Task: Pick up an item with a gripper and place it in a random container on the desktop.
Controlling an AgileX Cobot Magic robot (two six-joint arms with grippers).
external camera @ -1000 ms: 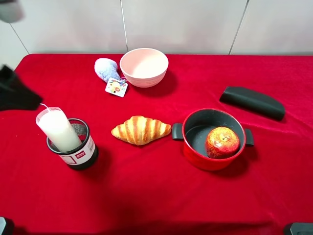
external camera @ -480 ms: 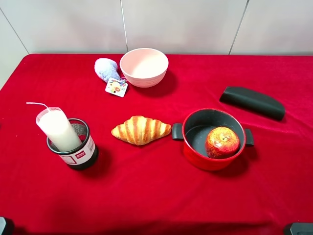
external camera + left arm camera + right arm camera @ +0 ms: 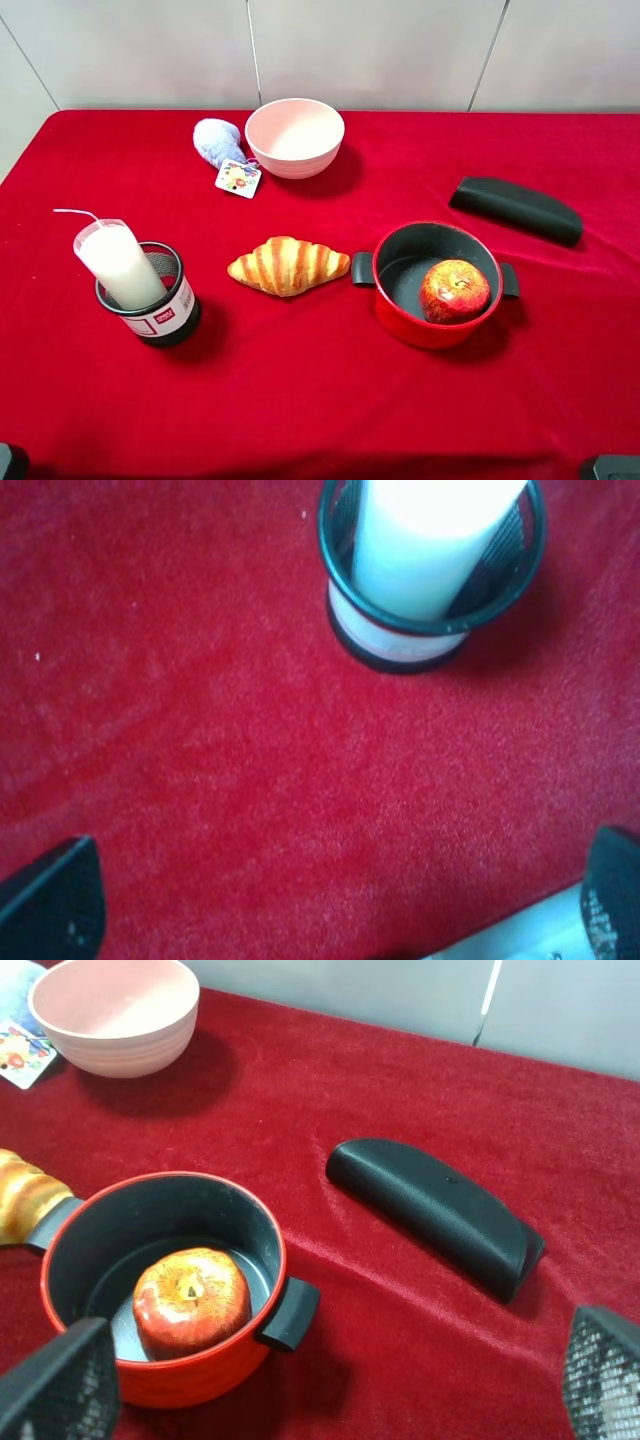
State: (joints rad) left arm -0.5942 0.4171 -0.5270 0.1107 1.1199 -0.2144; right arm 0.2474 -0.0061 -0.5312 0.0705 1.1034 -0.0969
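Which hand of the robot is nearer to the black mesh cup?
Left. The left hand hovers well back from the mesh cup; the right hand is over by the red pot.

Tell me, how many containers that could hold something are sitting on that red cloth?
3: the mesh cup at the left with the candle leaning in it, the pink bowl at the back, and the red pot at the right holding an apple.

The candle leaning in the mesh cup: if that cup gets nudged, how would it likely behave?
The candle stands well above the mesh cup and leans against its rim, so it probably rocks or tips it. Its smooth, stiff-looking wax may slip in a grip. The thin wick looks fragile.
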